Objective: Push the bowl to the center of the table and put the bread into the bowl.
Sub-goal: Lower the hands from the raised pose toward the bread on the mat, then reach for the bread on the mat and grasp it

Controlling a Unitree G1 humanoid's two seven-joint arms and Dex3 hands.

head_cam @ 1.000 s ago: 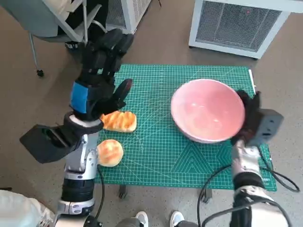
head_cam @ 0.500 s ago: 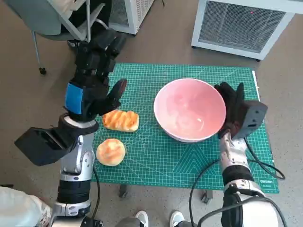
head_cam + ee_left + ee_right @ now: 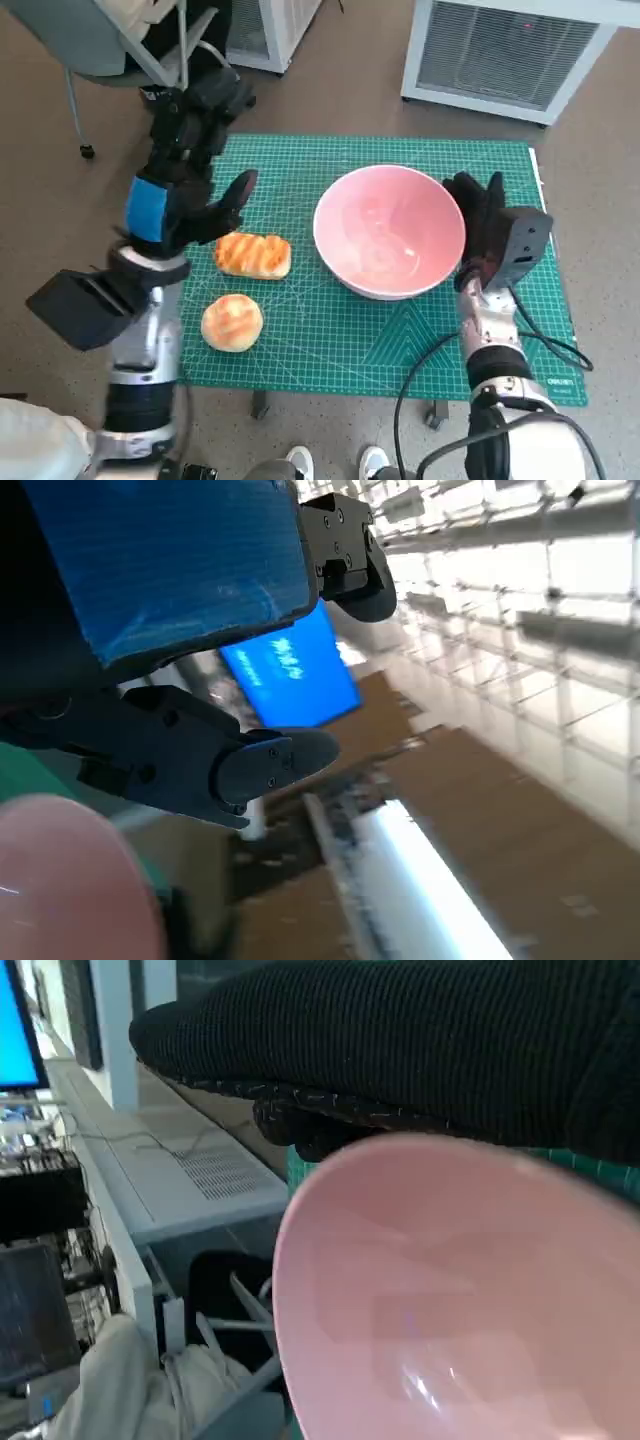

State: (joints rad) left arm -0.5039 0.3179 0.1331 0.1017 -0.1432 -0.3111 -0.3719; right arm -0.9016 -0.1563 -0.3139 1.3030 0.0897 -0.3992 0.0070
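The pink bowl (image 3: pixel 389 229) stands upright on the green cutting mat (image 3: pixel 330 330) that covers the table, a little right of the mat's middle, and there is nothing in it. In the right wrist view its rim and pale inside fill the lower part of the picture, with the glove just above.

The right hand (image 3: pixel 478 222) is set against the bowl's right side, its gloved fingers stretched upward along the rim; it presses or touches the bowl but does not grasp it, and I cannot tell exactly how far the fingers are spread.

The two pieces of bread lie on the left part of the mat, well apart from the bowl. The long ridged bread (image 3: pixel 254 254) lies farther from the robot, and the round bread (image 3: pixel 232 322) lies nearer, close to the mat's near left corner.

The left hand (image 3: pixel 190 165) hangs above the mat's far left edge, fingers apart and holding nothing, with its thumb pointing toward the bowl. The long bread lies just near of it and slightly right, not touched. The left wrist view shows the hand's black fingers spread with nothing between them.

Compared with a second ago, the bowl has slid left toward the mat's middle, with the right hand following behind it. Both breads lie where they were.
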